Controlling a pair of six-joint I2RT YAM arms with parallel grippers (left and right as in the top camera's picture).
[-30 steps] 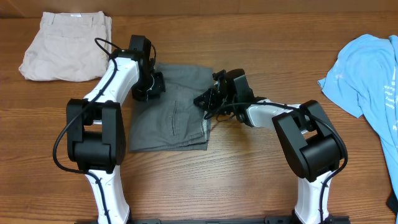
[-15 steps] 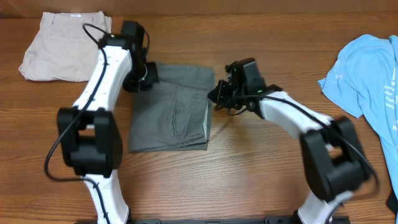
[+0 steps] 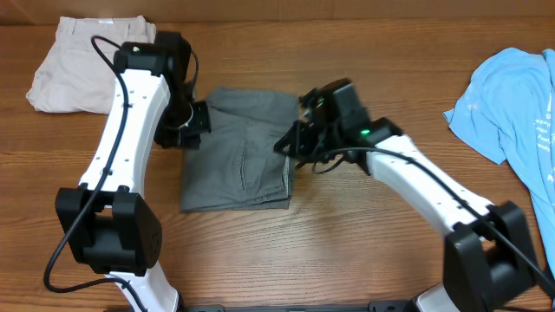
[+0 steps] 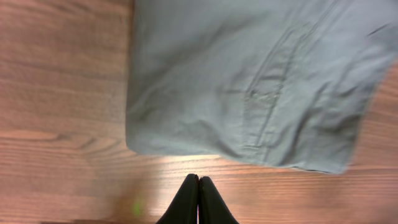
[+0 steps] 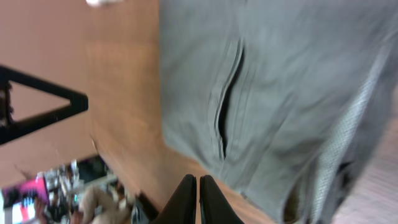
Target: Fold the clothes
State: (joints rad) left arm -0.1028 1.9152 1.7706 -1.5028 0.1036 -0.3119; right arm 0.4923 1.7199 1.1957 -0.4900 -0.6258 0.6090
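Note:
The clothes lie in three places on the wooden table. Grey shorts [image 3: 238,156] are folded into a rectangle in the middle, with a stitched pocket showing [image 4: 249,81] [image 5: 280,93]. Beige shorts [image 3: 87,65] lie folded at the far left, and a light-blue T-shirt [image 3: 512,104] is spread at the right edge. My left gripper [image 3: 186,128] [image 4: 198,182] hovers just off the grey shorts' left edge, shut and holding nothing. At the shorts' upper right edge my right gripper [image 3: 290,143] [image 5: 198,182] is raised above the table, shut and empty too.
Bare wood table [image 3: 347,234] lies in front of the grey shorts and between them and the T-shirt. The T-shirt runs off the right edge of the overhead view. Both arm bases stand at the near edge.
My left gripper has slid left off the grey shorts to their edge. My right arm has stretched out and risen while its gripper stayed by the shorts' right edge. The shorts stay flat.

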